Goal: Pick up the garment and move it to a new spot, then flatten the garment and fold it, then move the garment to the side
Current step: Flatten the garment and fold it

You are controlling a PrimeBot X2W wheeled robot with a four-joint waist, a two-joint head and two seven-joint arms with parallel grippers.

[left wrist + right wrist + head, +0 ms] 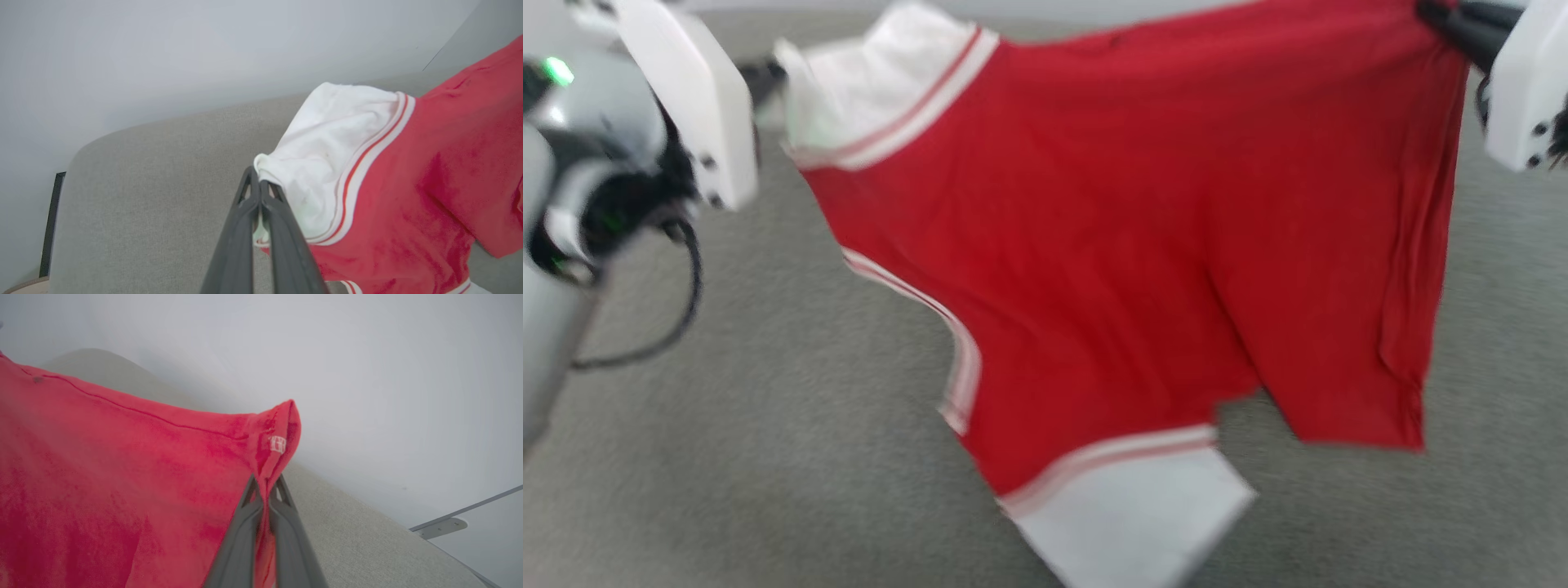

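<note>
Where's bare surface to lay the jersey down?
Free: the grey surface at lower left, between the cable and the jersey, and at lower right, past its red edge. The middle is crowded: the jersey hangs spread between the left gripper and the right gripper.

Left hand (259, 183): both dark fingers pressed together, pinching the garment (408, 183) at a white sleeve
Right hand (265, 488): fingers closed tight on a red corner
Left wrist (698, 106): white housing, upper left of head view
Right wrist (1523, 90): white housing, upper right, arms spread wide apart
</note>
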